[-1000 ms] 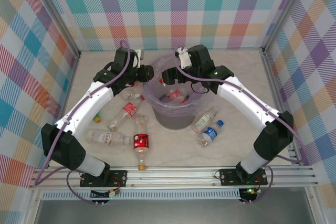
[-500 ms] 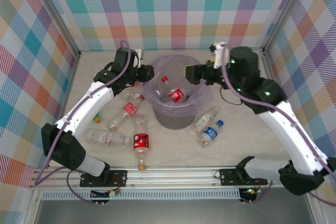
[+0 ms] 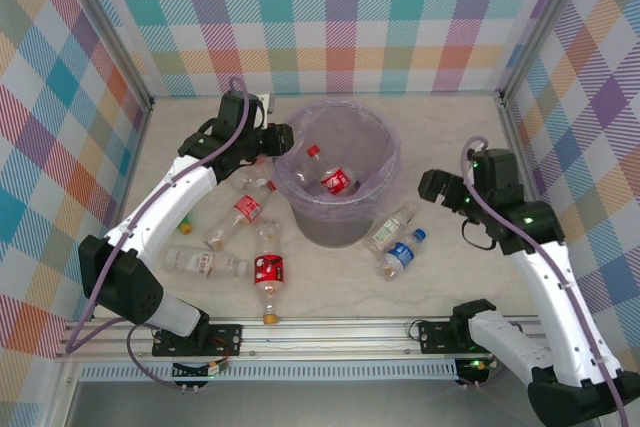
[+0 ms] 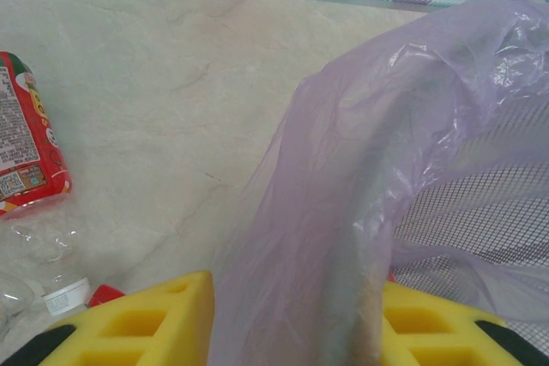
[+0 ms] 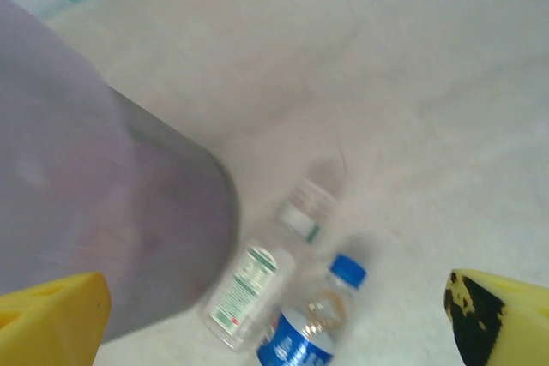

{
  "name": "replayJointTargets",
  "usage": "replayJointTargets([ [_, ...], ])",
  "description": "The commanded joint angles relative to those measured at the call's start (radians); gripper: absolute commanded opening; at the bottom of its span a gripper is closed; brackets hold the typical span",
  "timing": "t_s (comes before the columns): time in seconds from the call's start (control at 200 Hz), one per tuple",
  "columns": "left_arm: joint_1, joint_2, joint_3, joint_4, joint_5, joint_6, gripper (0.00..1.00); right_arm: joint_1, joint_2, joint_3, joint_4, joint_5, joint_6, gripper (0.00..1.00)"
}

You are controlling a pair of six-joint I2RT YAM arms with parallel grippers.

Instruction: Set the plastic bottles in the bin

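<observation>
- The bin [image 3: 300, 217], a round grey bucket lined with a lavender bag [image 4: 360, 169], stands in the middle of a pale marbled tabletop [image 3: 450, 127].
- Inside the bin lies 1 red-labelled bottle [image 3: 336, 181], its red cap toward the far left of the rim.
- The left gripper [image 3: 283, 137] sits at the bin's left rim. In the left wrist view its yellow fingers [image 4: 163, 310] are part open, with the rim and the bag's folded edge between them, and the bin's mesh inner wall [image 4: 480, 220] shows on the right.
- The right gripper [image 3: 440, 190] hangs over the table to the right of the bin, apart from it. In the right wrist view its jaws are spread wide, grasping nothing.
- Below the right gripper, 2 bottles lie side by side against the bin's right side: a clear one with a green-and-white label [image 5: 249, 289] and a blue-labelled, blue-capped one [image 5: 302, 339].
- Left of the bin, at least 4 more bottles lie on the table: a red-labelled one [image 3: 245, 212] near the left arm, another red-labelled one [image 3: 268, 270] pointing toward the near edge, a pale-labelled one [image 3: 205, 263] beside it, and 1 partly hidden under the left arm [image 3: 255, 185].
- The left wrist view also catches a red-labelled bottle [image 4: 26, 143] at its left edge.
</observation>
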Motion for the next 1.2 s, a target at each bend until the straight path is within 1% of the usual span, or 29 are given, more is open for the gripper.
replayJointTargets([
  [0.0, -0.007, 0.033, -0.04, -0.079, -0.031, 0.019, 0.4, -0.005, -0.043, -0.142, 0.023, -0.066, 0.125, 0.99],
  [0.145, -0.007, 0.03, -0.04, -0.082, -0.035, 0.021, 0.4, -0.003, -0.155, -0.401, 0.138, -0.147, 0.258, 0.98],
  [0.235, -0.007, 0.032, -0.039, -0.082, -0.033, 0.022, 0.4, -0.003, -0.215, -0.517, 0.221, -0.198, 0.314, 0.95],
  [0.33, -0.009, 0.033, -0.038, -0.082, -0.024, 0.022, 0.4, -0.003, -0.203, -0.585, 0.298, -0.267, 0.339, 0.94],
  [0.38, -0.009, 0.033, -0.037, -0.082, -0.021, 0.019, 0.4, -0.004, -0.177, -0.615, 0.355, -0.313, 0.344, 0.96],
  [0.46, -0.013, 0.035, -0.038, -0.082, -0.029, 0.021, 0.4, -0.003, -0.134, -0.645, 0.427, -0.376, 0.337, 0.98],
  [0.5, -0.015, 0.039, -0.035, -0.084, -0.035, 0.022, 0.4, -0.003, -0.121, -0.651, 0.44, -0.385, 0.33, 0.99],
  [0.705, -0.015, 0.05, -0.017, -0.105, -0.054, 0.037, 0.4, -0.007, -0.058, -0.667, 0.454, -0.326, 0.291, 0.98],
  [0.845, -0.015, 0.053, -0.009, -0.111, -0.064, 0.041, 0.41, -0.006, -0.009, -0.678, 0.523, -0.351, 0.313, 0.97],
  [0.93, -0.015, 0.079, 0.031, -0.14, -0.062, 0.044, 0.41, -0.007, 0.009, -0.693, 0.58, -0.365, 0.327, 0.96],
  [1.01, -0.014, 0.107, 0.07, -0.172, -0.052, 0.048, 0.41, -0.007, 0.041, -0.692, 0.591, -0.359, 0.31, 0.95],
  [1.065, -0.015, 0.114, 0.074, -0.162, -0.045, 0.047, 0.41, -0.008, 0.063, -0.687, 0.586, -0.351, 0.288, 0.94],
  [1.195, -0.015, 0.126, 0.076, -0.138, -0.045, 0.033, 0.41, -0.007, 0.1, -0.686, 0.598, -0.328, 0.259, 0.9],
])
